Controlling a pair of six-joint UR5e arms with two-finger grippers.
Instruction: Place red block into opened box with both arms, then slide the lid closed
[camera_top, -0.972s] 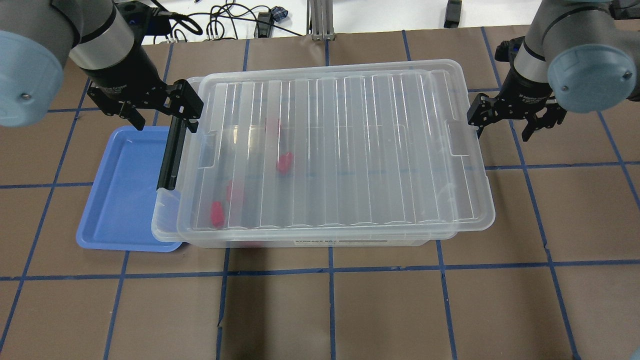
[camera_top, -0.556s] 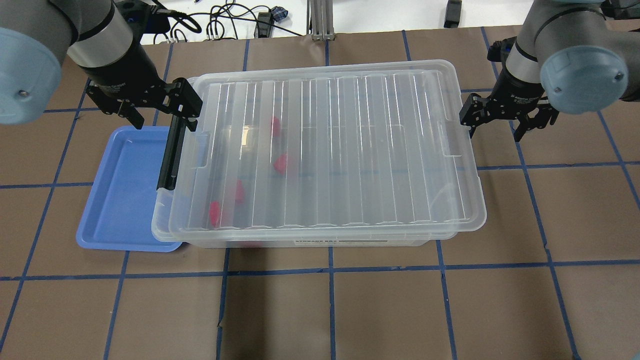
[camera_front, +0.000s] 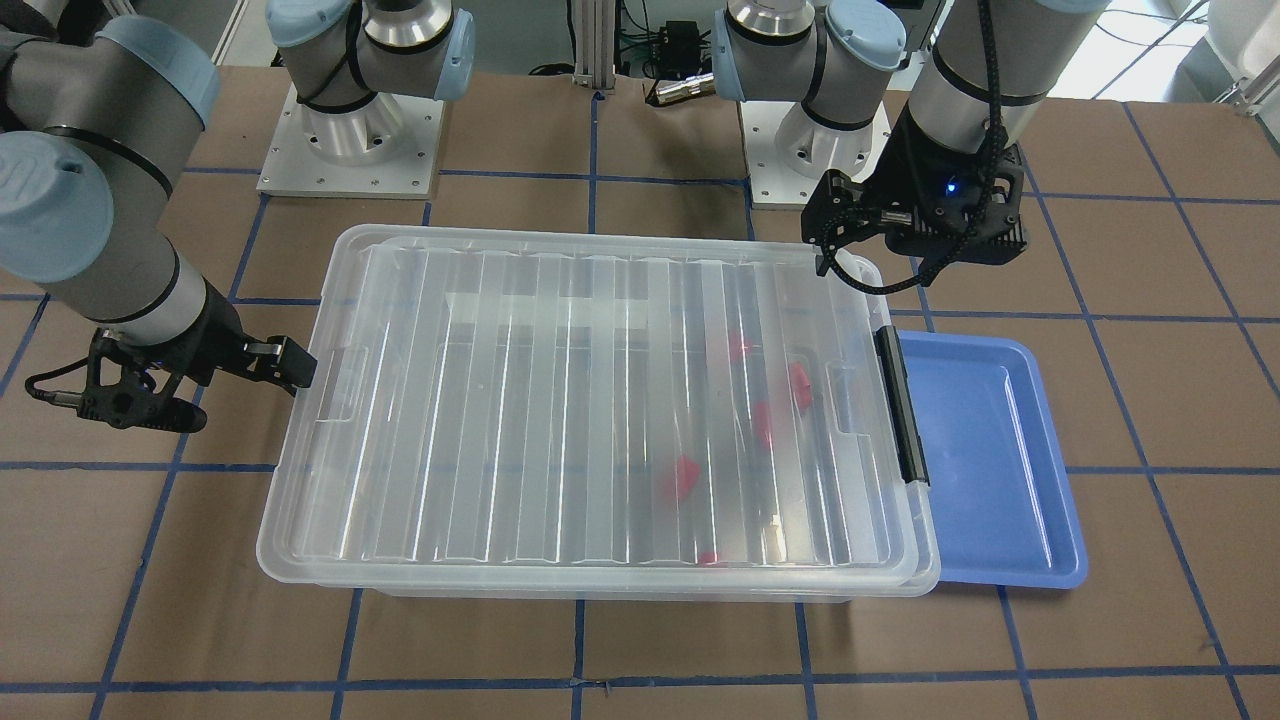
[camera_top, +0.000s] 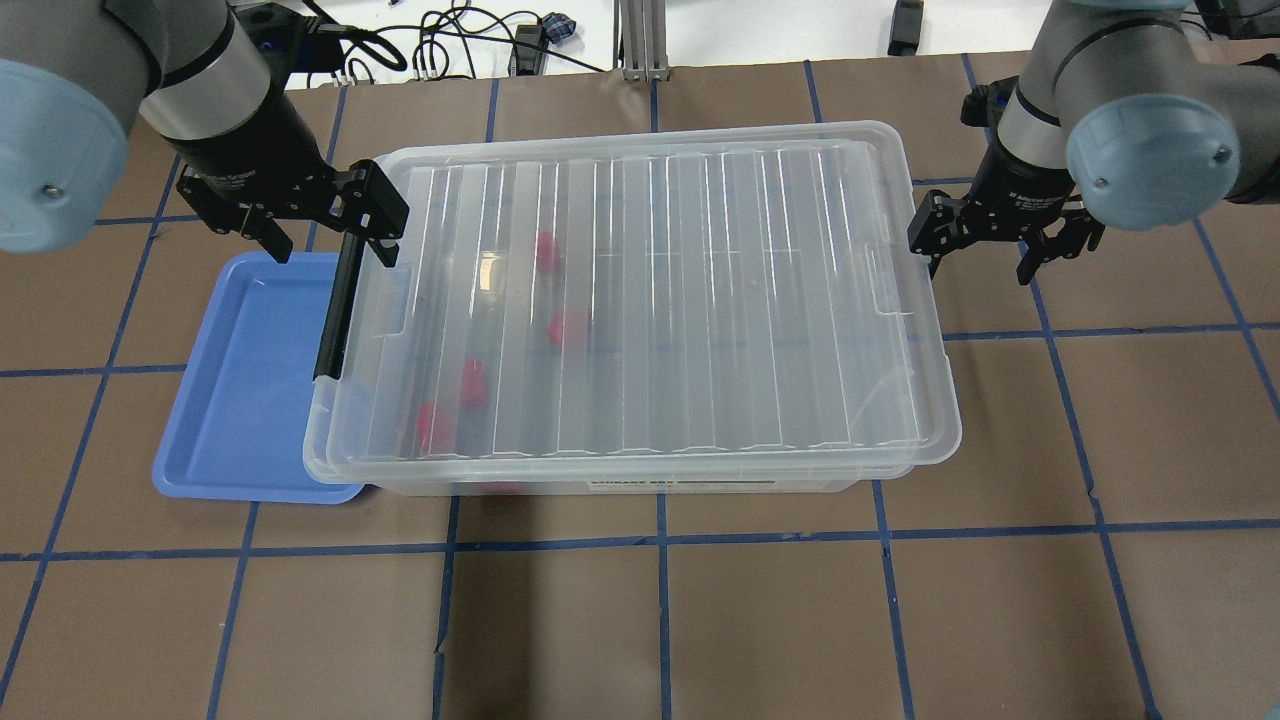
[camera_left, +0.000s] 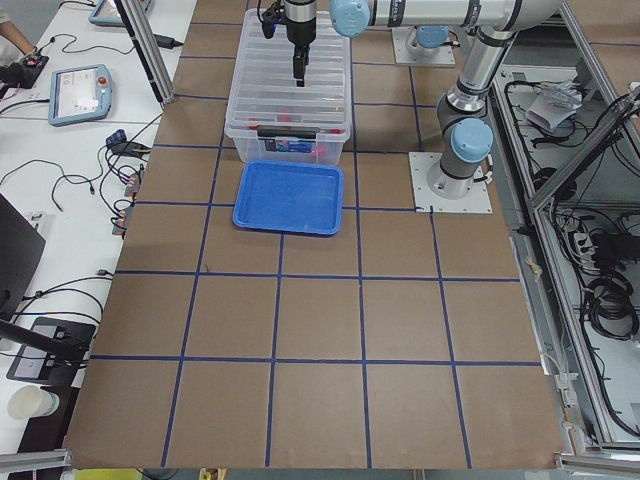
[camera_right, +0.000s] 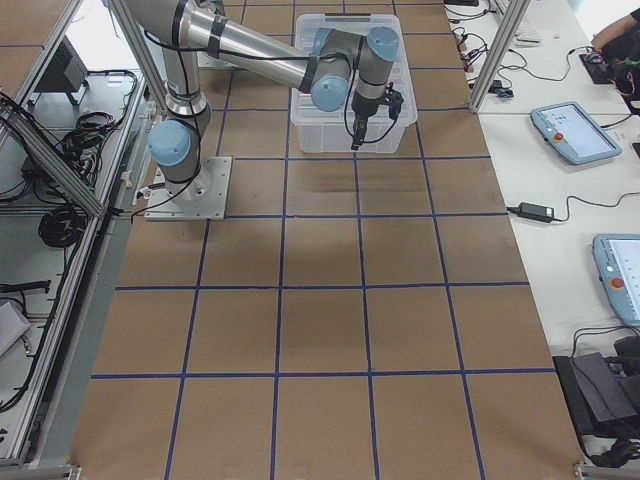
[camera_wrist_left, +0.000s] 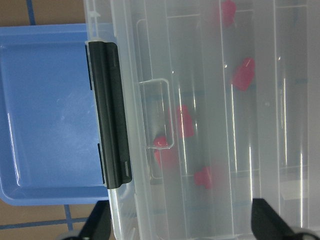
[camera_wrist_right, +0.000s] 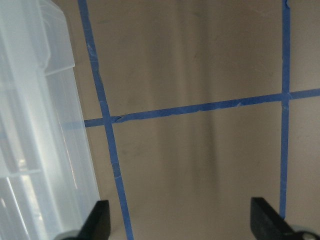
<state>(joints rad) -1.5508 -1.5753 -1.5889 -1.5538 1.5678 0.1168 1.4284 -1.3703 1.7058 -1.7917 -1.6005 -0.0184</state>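
The clear box (camera_top: 620, 486) stands mid-table with a black bar clip (camera_top: 336, 308) on its left short rim. The ridged lid (camera_top: 700, 300) lies on top and covers almost all of it. Several red blocks (camera_top: 568, 328) lie inside near the clip end, blurred through the lid (camera_wrist_left: 240, 77). My left gripper (camera_top: 325, 225) is open and hovers well above the box's clip end; nothing is held. My right gripper (camera_top: 985, 250) is open, with one finger against the lid's right short edge (camera_wrist_right: 45, 125) and bare table between its fingers.
A shallow blue tray (camera_top: 240, 400) lies against the box's clip end, with nothing in it (camera_front: 990, 450). Cables (camera_top: 450, 45) run along the far table edge. Both arm bases (camera_front: 350, 130) stand on the near side of the box. Brown paper with blue tape lines covers the table.
The lid has slid left along the box toward the clip end, and my right gripper moved left with its edge. The left gripper stayed above the clip end.
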